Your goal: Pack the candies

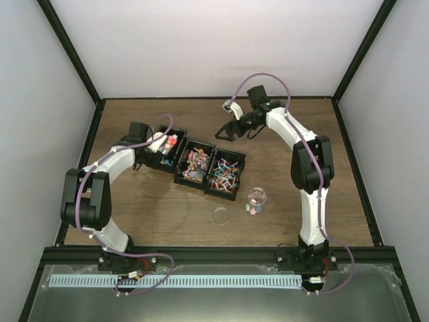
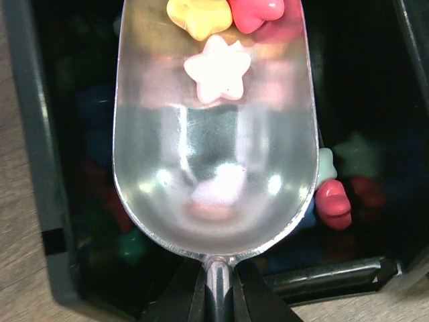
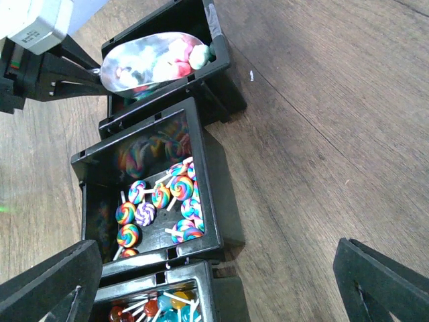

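- L arm: left jaws closed on the handle of the scoop [image 2: 214, 174]. Only the handle stub shows between them in the left wrist view.
- Scoop bowl sits over the left bin [image 2: 33, 168], the first of 3 black bins in a row on the worktop [image 1: 301, 134].
- Candies [image 2: 216, 77]: a few star-shaped pcs (white-pink, yellow, red) lie at the open front lip of the scoop, and the back of the bowl is bare. More candies lie loose in the bin below, dim.
- Scoop long axis: handle toward the L arm, mouth pointing away from it across the bin. The right wrist view shows the same.
- R arm: right jaws wide open and holding nothing. They hang above the worktop on the far side of the bins, near the right bin [image 1: 224, 176].
- Mid bin [image 3: 208, 168] holds swirl lollipops. The right bin also holds stick sweets.
- Jar [image 1: 256, 200] stands upright past the right bin, on the near side. It has some candies inside, w/ a clear round lid [image 1: 220, 215] (prob.) flat just beside it.
- Key relation: the jar lies to the scoop's right and nearer the arm bases, w/ the mid and right bins between. The right jaws look somewhat closer to the jar, but the L arm has the load.
- Judgement: next comes lift and carry to the jar. The load sits at the lip, so any nose-down tilt risks a spill.
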Controlling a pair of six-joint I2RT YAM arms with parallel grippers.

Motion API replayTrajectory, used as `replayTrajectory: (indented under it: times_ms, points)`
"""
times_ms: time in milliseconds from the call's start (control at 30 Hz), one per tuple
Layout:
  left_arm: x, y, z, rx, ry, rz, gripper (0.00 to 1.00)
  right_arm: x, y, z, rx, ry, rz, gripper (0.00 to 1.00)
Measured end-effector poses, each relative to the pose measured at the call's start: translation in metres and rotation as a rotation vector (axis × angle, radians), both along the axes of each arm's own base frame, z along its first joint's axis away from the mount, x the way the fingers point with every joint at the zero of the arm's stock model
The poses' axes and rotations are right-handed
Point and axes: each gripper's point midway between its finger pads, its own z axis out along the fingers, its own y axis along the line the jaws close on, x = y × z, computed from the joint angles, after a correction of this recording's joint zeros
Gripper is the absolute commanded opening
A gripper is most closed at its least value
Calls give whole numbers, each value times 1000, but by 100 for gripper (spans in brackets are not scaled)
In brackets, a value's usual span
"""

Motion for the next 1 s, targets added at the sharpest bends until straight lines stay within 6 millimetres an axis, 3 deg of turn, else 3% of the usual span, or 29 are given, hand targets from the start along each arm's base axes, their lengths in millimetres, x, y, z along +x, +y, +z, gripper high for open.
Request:
replayTrajectory:
  times_ms: [200,433,700,1000]
  points:
    - [-1,11,10,-4,-33,11,4,-1,0,-1,-2,5,0,97]
    - [-16,19,12,-17,-43,10,4,-3,-1,-2,-6,16,0,97]
    - [-29,13,36,-99,-168,-14,4,-4,-1,-3,-8,24,1,97]
    - [-21,10,49,-197,-232,5,4,-7,-2,-4,-14,37,3,97]
